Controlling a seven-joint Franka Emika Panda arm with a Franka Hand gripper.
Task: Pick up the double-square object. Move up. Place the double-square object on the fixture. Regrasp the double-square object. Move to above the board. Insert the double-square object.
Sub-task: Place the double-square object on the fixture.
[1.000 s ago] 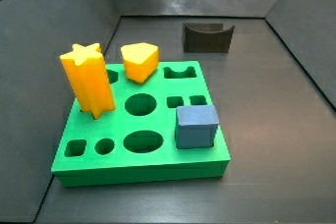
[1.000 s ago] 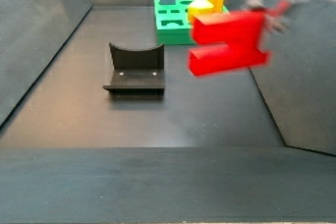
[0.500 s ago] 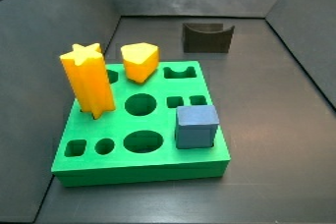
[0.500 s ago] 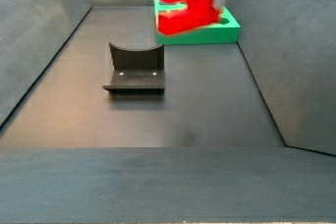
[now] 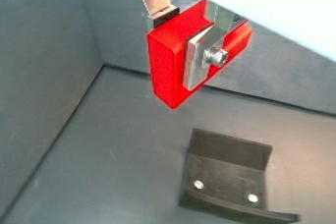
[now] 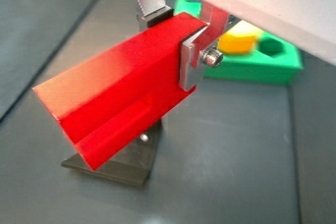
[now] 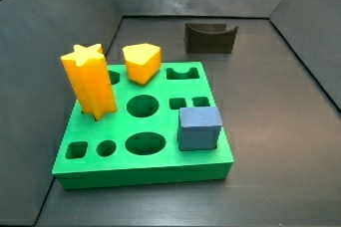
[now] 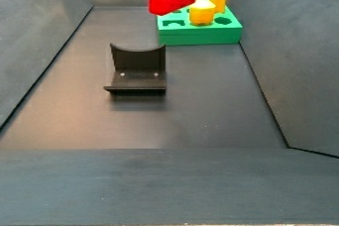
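The gripper clamps the bright red, notched double-square object aloft, unlabelled, fixture at 5 o'clock.

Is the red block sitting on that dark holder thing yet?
Not yet. The hand is shut on the red block and holds it in the air above the fixture, which is empty.

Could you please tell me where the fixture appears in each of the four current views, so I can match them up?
Wrist view: the fixture lies on the floor, below the held double-square object.
Wrist view: only a part shows, under the red piece.
Side view: by the far wall.
Side view: mid-floor.
Shared landmark: the red piece.
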